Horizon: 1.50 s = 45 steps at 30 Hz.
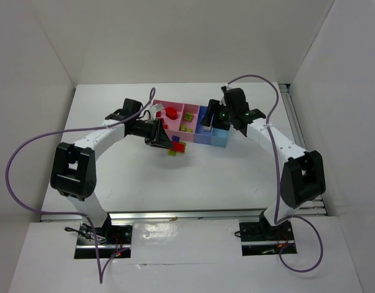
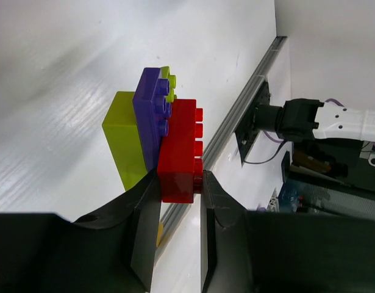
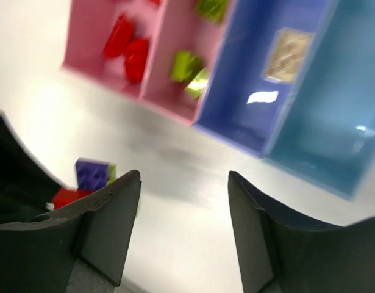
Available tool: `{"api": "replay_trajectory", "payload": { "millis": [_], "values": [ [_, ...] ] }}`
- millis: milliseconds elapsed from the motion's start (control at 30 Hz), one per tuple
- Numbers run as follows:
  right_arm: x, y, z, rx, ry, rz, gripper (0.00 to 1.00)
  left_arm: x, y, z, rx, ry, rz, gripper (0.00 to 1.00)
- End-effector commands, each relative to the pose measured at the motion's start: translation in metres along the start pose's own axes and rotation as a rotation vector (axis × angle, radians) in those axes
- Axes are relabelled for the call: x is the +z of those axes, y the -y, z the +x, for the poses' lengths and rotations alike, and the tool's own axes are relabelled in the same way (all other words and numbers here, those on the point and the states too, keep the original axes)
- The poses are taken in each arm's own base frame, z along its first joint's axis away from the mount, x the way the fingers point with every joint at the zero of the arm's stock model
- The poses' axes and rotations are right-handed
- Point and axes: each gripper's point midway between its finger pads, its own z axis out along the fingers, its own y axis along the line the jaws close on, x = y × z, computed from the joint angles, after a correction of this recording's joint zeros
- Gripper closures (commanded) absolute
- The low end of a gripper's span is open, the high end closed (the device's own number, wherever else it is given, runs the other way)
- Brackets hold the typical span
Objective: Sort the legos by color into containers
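Observation:
My left gripper is shut on a red lego that is stuck to a purple lego and a yellow-green lego. This stack hangs just in front of the containers. My right gripper is open with nothing between its fingers. It hovers over the table by the front of the blue bin and the light blue bin. Red legos lie in the wide pink bin. Yellow-green legos lie in the narrower pink bin.
A pale beige patch sits on the blue bin's floor. White walls close in the table on three sides. A metal rail runs along the near edge, where the arm bases are bolted. Purple cables loop off both arms.

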Motion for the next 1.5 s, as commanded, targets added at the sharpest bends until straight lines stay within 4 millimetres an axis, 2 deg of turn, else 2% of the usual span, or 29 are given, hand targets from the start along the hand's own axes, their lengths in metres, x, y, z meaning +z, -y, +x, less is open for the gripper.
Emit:
{"api": "replay_trajectory", "payload": {
  "millis": [0,67,133,267,333,400,433,500,567,633,667,700,800,900,1000,1067,1133,1200,1300,1467],
  "values": [
    [-0.002,-0.036,0.035,-0.024,-0.146,-0.192,0.32,-0.002,0.023,-0.004,0.092,-0.019,0.06,1.0],
    [-0.003,-0.053,0.041,-0.041,-0.172,-0.257,0.25,-0.003,0.028,-0.006,0.114,-0.02,0.084,1.0],
    [-0.003,-0.061,0.045,-0.052,-0.177,-0.294,0.24,-0.002,0.031,-0.003,0.126,-0.035,0.122,1.0],
    [-0.003,-0.062,0.057,-0.052,-0.209,-0.305,0.24,-0.004,0.039,-0.002,0.115,-0.053,0.164,1.0],
    [-0.008,-0.063,0.068,-0.049,-0.235,-0.34,0.28,-0.006,0.049,-0.001,0.116,-0.054,0.213,1.0],
    [-0.019,-0.071,0.062,-0.046,-0.196,-0.408,0.29,-0.008,0.057,-0.002,0.114,-0.058,0.26,1.0],
    [-0.025,-0.075,0.074,-0.025,-0.229,-0.459,0.29,-0.014,0.064,-0.006,0.107,-0.052,0.304,1.0],
    [-0.042,-0.084,0.058,-0.031,-0.151,-0.538,0.31,-0.018,0.066,-0.007,0.095,-0.05,0.337,1.0],
    [-0.049,-0.087,0.063,-0.023,-0.146,-0.579,0.32,-0.021,0.07,-0.007,0.093,-0.06,0.391,1.0],
    [-0.061,-0.097,0.057,-0.029,-0.12,-0.637,0.32,-0.025,0.076,-0.006,0.098,-0.071,0.429,1.0],
    [-0.063,-0.099,0.064,-0.024,-0.142,-0.67,0.29,-0.027,0.08,-0.005,0.103,-0.078,0.454,1.0],
    [-0.07,-0.108,0.057,-0.024,-0.109,-0.716,0.27,-0.028,0.082,-0.004,0.103,-0.085,0.478,1.0],
    [-0.081,-0.113,0.054,-0.012,-0.086,-0.774,0.25,-0.027,0.08,-0.003,0.089,-0.096,0.501,1.0],
    [-0.081,-0.114,0.053,-0.012,-0.074,-0.783,0.24,-0.027,0.077,-0.007,0.085,-0.079,0.491,1.0],
    [-0.073,-0.102,0.054,0.014,-0.081,-0.721,0.25,-0.025,0.073,-0.009,0.083,-0.066,0.468,1.0],
    [-0.066,-0.092,0.062,0.034,-0.109,-0.658,0.26,-0.026,0.07,-0.011,0.065,-0.059,0.455,1.0],
    [-0.062,-0.083,0.056,0.032,-0.084,-0.601,0.29,-0.026,0.064,-0.012,0.053,-0.048,0.439,1.0],
    [-0.062,-0.083,0.056,0.032,-0.084,-0.6,0.29,-0.025,0.061,-0.005,0.032,-0.061,0.447,1.0],
    [-0.069,-0.091,0.04,0.012,-0.042,-0.632,0.29,-0.023,0.057,-0.002,0.026,-0.07,0.454,1.0],
    [-0.055,-0.094,0.043,0.027,-0.087,-0.666,0.26,-0.025,0.059,0.001,0.036,-0.072,0.462,1.0]
  ]
}}
